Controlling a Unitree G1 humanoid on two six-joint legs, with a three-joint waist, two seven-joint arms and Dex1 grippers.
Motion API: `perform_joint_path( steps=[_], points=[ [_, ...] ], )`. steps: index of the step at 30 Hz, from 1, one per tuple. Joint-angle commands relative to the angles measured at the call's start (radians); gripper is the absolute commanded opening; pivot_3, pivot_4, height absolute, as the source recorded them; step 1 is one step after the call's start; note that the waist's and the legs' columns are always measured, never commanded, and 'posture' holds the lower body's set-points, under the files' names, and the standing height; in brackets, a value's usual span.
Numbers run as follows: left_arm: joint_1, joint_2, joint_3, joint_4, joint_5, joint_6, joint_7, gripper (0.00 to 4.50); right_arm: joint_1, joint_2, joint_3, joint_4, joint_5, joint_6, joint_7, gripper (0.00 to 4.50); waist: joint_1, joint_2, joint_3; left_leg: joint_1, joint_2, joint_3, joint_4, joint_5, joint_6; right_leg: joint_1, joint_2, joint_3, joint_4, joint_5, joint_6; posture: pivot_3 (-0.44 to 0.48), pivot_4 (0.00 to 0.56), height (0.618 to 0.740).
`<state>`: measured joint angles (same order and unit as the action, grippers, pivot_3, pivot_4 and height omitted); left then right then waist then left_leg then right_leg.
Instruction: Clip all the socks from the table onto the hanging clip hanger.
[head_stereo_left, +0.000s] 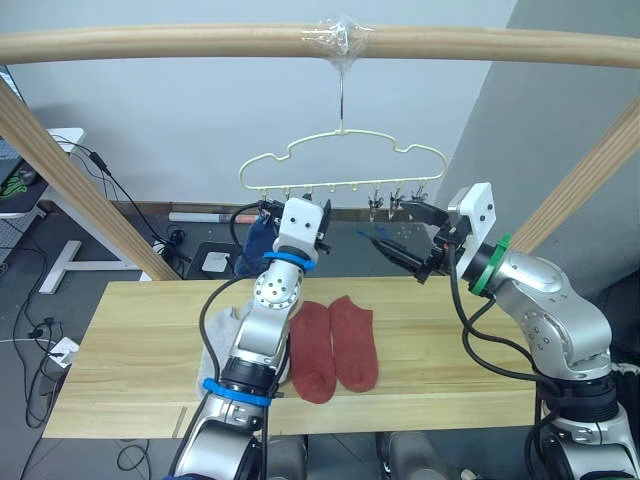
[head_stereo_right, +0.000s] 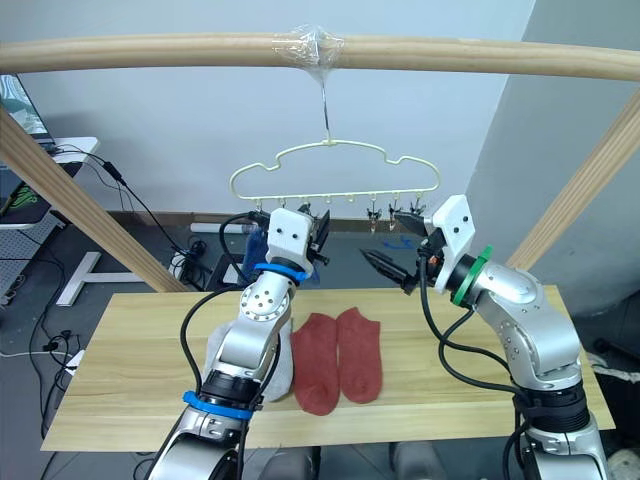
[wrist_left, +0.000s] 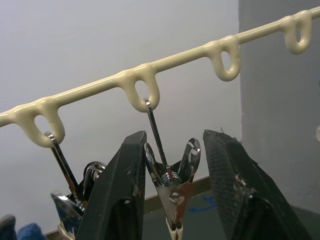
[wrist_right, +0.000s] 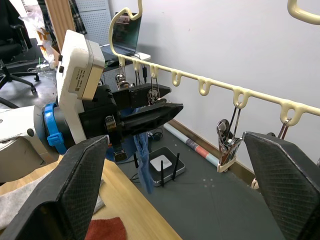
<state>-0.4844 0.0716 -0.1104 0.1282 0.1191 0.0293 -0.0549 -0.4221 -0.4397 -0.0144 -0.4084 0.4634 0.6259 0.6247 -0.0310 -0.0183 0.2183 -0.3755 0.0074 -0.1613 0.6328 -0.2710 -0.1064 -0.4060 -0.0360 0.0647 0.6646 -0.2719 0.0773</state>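
Observation:
The cream clip hanger (head_stereo_left: 330, 187) hangs by its hook from the wooden pole. A blue sock (head_stereo_left: 257, 245) dangles from a clip near its left end. My left gripper (head_stereo_left: 322, 228) is raised to that end and stands only partly open. In the left wrist view its fingers (wrist_left: 125, 190) straddle a metal clip (wrist_left: 171, 186). My right gripper (head_stereo_left: 402, 234) is open and holds nothing; it sits below the clips (wrist_right: 227, 145) at the hanger's right end. Two rust red socks (head_stereo_left: 333, 348) lie side by side on the table (head_stereo_left: 130, 340). A light grey sock (head_stereo_left: 222, 335) lies partly hidden behind my left arm.
The round wooden pole (head_stereo_left: 200, 42) crosses overhead, with slanted poles at the left (head_stereo_left: 80, 185) and right (head_stereo_left: 590, 175). Behind the table the floor holds cables and a small white box (head_stereo_left: 215, 262). Bare tabletop lies to the left and right of the socks.

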Motion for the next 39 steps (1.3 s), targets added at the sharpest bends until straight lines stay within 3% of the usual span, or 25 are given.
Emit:
perform_joint_path(
  steps=[1, 4, 22, 26, 39],
  points=[
    [-0.004, -0.005, 0.006, -0.032, -0.005, -0.026, -0.001, 0.69, -0.012, -0.001, -0.013, -0.023, 0.015, -0.012, -0.008, 4.5, 0.0, 0.0, 0.0, 0.0, 0.0, 0.0, 0.0, 0.0, 0.0, 0.0, 0.0, 0.0, 0.0, 0.0, 0.0, -0.009, 0.193, 0.74],
    [-0.001, -0.004, 0.007, -0.037, -0.005, -0.023, -0.002, 0.29, -0.01, 0.001, -0.013, -0.027, 0.018, -0.009, -0.011, 4.5, 0.0, 0.0, 0.0, 0.0, 0.0, 0.0, 0.0, 0.0, 0.0, 0.0, 0.0, 0.0, 0.0, 0.0, 0.0, -0.009, 0.193, 0.74],
    [0.008, 0.009, 0.01, -0.061, -0.007, 0.007, -0.019, 0.29, 0.009, -0.005, 0.019, -0.024, -0.007, -0.034, -0.011, 4.5, 0.001, 0.0, 0.0, 0.0, 0.0, 0.0, 0.001, 0.0, 0.0, 0.0, 0.0, 0.0, 0.0, 0.0, 0.0, 0.003, 0.19, 0.74],
    [0.008, 0.005, 0.008, -0.065, 0.003, 0.007, -0.008, 1.56, 0.008, -0.006, 0.019, -0.027, -0.008, -0.034, -0.012, 4.5, 0.0, 0.0, 0.0, 0.0, 0.0, 0.0, 0.001, 0.0, 0.0, 0.0, 0.0, 0.0, 0.001, 0.0, 0.0, 0.003, 0.19, 0.74],
    [-0.001, 0.008, 0.012, -0.056, 0.006, 0.005, -0.008, 1.56, 0.005, -0.008, 0.015, -0.035, -0.005, -0.026, -0.02, 4.5, 0.0, 0.0, 0.0, 0.0, 0.0, 0.0, 0.001, 0.0, 0.0, 0.0, 0.0, 0.0, 0.001, 0.0, 0.0, 0.003, 0.19, 0.74]
  ],
)
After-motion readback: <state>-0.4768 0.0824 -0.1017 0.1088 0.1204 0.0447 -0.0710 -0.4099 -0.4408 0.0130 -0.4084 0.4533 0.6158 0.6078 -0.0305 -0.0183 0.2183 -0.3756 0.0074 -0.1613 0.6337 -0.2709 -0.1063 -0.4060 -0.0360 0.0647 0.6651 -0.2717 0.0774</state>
